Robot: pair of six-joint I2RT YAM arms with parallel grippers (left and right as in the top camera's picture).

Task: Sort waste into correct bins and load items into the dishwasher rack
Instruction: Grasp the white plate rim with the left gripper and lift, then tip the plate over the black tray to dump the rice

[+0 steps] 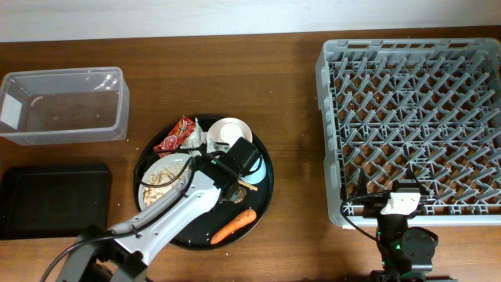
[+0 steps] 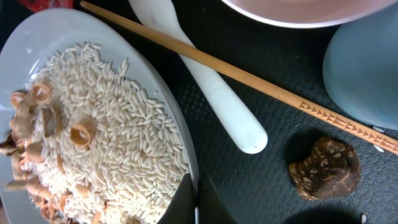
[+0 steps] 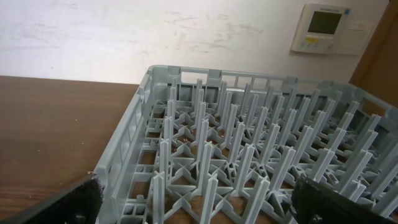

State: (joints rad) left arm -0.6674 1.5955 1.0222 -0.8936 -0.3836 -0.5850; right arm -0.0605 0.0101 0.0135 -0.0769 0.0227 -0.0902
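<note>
The left gripper has its jaws clenched together at the lower edge of the wrist view, right at the rim of the white plate. Whether that rim is pinched between them cannot be told. The plate carries a heap of rice with brown scraps and sits in the left half of the round black tray, at the centre of the overhead frame. Beside the plate a white spoon lies on the tray with a wooden chopstick crossing its handle, and a brown lump rests just below the chopstick. The pinkish bowl and red wrapper sit at the tray's upper edge, the light blue cup at its right, and the carrot at its lower right. The clear tub stands upper left, with the black rectangular tray below it. The right gripper, jaws spread wide and holding nothing, hovers at the lower edge of the grey rack on the right of the tabletop.
</note>
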